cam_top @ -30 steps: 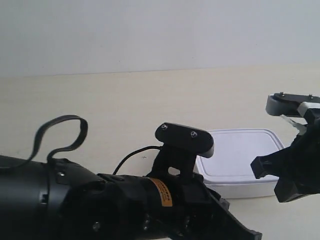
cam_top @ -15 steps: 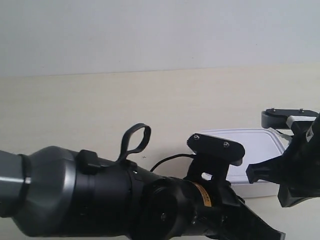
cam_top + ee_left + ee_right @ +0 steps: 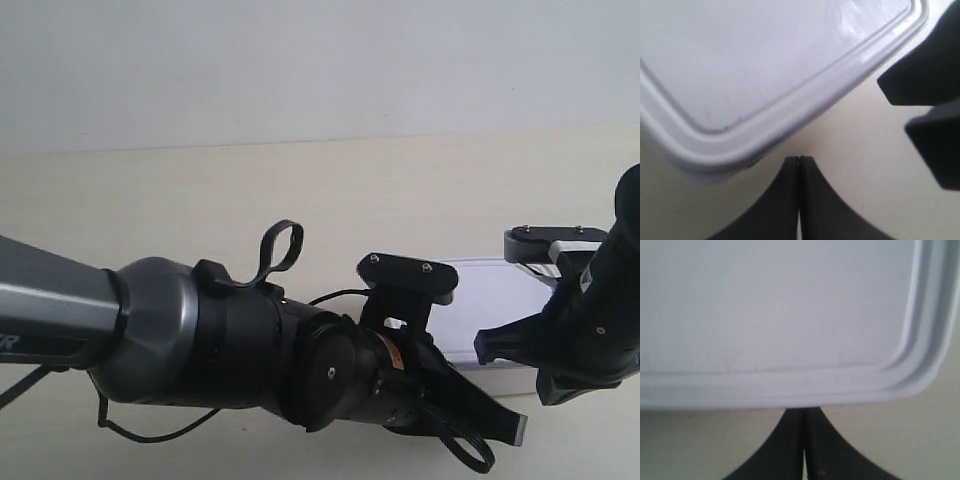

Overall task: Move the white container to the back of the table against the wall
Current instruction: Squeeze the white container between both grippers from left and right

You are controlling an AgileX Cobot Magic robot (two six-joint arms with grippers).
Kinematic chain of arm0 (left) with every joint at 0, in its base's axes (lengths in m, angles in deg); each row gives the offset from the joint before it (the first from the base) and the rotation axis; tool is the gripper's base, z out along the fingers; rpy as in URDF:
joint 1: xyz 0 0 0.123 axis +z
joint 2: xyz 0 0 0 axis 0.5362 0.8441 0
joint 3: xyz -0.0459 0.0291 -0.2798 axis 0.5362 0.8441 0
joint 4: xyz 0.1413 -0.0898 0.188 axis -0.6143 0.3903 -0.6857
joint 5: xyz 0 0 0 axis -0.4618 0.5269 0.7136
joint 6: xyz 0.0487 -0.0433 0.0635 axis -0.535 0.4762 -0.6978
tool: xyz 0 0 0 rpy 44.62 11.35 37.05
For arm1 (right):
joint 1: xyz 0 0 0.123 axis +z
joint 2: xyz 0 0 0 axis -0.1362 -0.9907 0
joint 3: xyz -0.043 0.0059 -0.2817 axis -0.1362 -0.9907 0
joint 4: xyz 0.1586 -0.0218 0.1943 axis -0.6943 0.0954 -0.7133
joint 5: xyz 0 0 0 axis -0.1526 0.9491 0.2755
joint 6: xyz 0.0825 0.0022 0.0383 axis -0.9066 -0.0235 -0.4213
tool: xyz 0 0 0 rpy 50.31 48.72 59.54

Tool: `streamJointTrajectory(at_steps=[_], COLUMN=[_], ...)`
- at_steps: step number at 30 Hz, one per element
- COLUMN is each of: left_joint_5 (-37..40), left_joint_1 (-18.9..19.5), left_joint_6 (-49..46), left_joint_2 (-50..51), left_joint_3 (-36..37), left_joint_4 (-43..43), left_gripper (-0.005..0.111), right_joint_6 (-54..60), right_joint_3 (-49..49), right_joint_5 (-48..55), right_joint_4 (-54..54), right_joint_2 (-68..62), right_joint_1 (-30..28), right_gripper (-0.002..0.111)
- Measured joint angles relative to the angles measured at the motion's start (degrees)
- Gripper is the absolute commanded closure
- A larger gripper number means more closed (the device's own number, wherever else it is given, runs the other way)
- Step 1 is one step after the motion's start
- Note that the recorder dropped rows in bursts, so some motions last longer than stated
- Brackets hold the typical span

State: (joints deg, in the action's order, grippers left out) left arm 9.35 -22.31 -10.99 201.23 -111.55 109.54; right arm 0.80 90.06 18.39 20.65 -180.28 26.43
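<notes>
The white container (image 3: 492, 298) lies on the table (image 3: 200, 190) at the right, mostly hidden behind both arms. Its lid with the raised rim fills the left wrist view (image 3: 765, 65) and the right wrist view (image 3: 780, 305). My left gripper (image 3: 799, 159) is shut and empty, its tips low on the table, a little short of the box's side near a corner. My right gripper (image 3: 803, 411) is shut and empty, with its tips touching the box's long side. The wall (image 3: 300, 60) stands well beyond the box.
The arm at the exterior view's left (image 3: 250, 350) stretches across the front, with a looped cable (image 3: 278, 250). The arm at the exterior view's right (image 3: 585, 320) stands at the box's right end. Black parts of the other arm (image 3: 932, 85) show in the left wrist view.
The arm at the exterior view's left has reached further right across the front. The arm at the right has come lower and leftward. Both now cover more of the box.
</notes>
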Motion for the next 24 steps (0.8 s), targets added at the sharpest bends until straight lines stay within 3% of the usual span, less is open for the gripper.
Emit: streamJointTrajectory(at_steps=[9,24], left_joint_5=[-2.6,-9.2], left_joint_1=[0.4,6.3], left_joint_6=[0.0,-1.0], left_joint_2=[1.3,4.4], left_joint_3=[-0.1,-0.2], left_joint_4=[-1.5,-2.0], left_gripper=[0.107,0.107], right_joint_6=[-2.2,-2.3], right_joint_3=[0.0,0.0], right_joint_5=[-2.7,-18.1], right_joint_4=[2.5,2.5], right_joint_2=[-0.4,-5.6], right_joint_1=[0.0,0.0], right_gripper=[0.108,0.108])
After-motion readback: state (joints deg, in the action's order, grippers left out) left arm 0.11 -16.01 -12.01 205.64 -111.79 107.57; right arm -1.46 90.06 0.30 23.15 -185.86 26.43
